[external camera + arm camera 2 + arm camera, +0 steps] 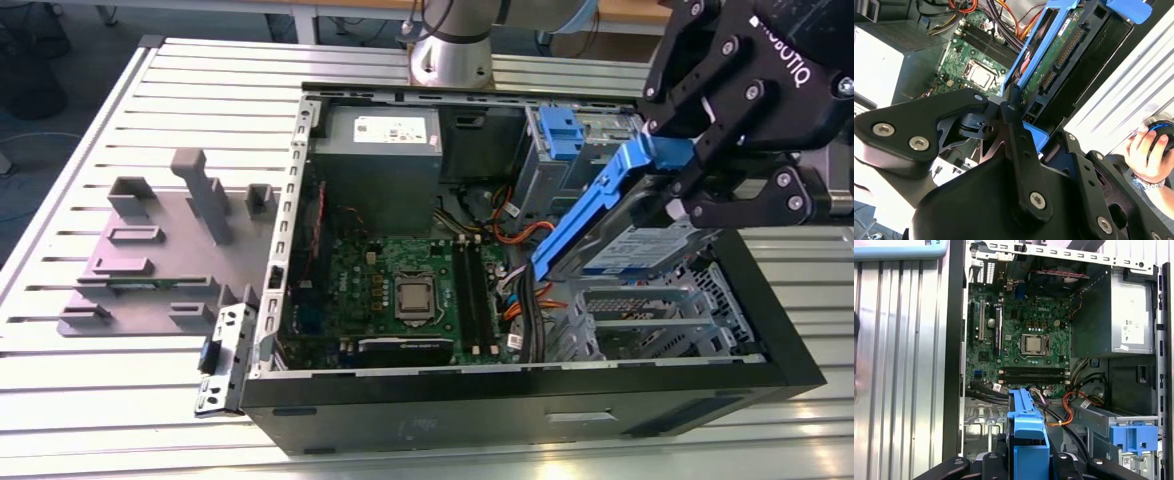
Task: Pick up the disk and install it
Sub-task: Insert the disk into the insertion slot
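The disk is a silver-grey drive with a white-and-blue label and blue carrier rails. It hangs tilted above the exterior view's right part of the open computer case, over the metal drive cage. My black gripper is shut on its upper end. In the second wrist view the disk shows its green circuit side and connector, held by the gripper. The first wrist view has the disk's blue carrier edge-on above the case floor.
Inside the case lie the motherboard, a grey power-supply box, orange cables and a second blue carrier. A grey plastic stand sits on the slatted table at the exterior view's left. A person's hand is beside the case.
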{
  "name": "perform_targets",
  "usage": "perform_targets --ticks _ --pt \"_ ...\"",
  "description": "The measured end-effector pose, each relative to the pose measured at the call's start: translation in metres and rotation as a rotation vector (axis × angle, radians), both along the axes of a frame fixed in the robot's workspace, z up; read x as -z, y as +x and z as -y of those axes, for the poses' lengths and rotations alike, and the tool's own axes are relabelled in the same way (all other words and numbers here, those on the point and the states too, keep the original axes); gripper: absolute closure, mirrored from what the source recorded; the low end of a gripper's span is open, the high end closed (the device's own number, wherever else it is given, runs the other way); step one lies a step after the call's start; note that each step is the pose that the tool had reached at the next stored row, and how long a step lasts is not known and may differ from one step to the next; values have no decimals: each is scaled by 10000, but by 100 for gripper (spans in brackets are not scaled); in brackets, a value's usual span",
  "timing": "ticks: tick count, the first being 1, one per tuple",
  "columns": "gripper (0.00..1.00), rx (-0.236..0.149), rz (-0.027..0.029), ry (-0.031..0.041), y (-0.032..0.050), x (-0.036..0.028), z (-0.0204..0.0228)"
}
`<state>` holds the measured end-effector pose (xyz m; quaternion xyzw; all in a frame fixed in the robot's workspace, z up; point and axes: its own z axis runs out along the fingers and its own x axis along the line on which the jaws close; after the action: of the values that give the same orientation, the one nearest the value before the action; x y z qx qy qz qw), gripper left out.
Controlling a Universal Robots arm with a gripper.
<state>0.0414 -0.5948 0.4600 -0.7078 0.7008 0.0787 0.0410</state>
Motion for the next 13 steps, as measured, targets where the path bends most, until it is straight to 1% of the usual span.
perform_targets --ticks 13 --pt "63 1 0 -1 25 12 20"
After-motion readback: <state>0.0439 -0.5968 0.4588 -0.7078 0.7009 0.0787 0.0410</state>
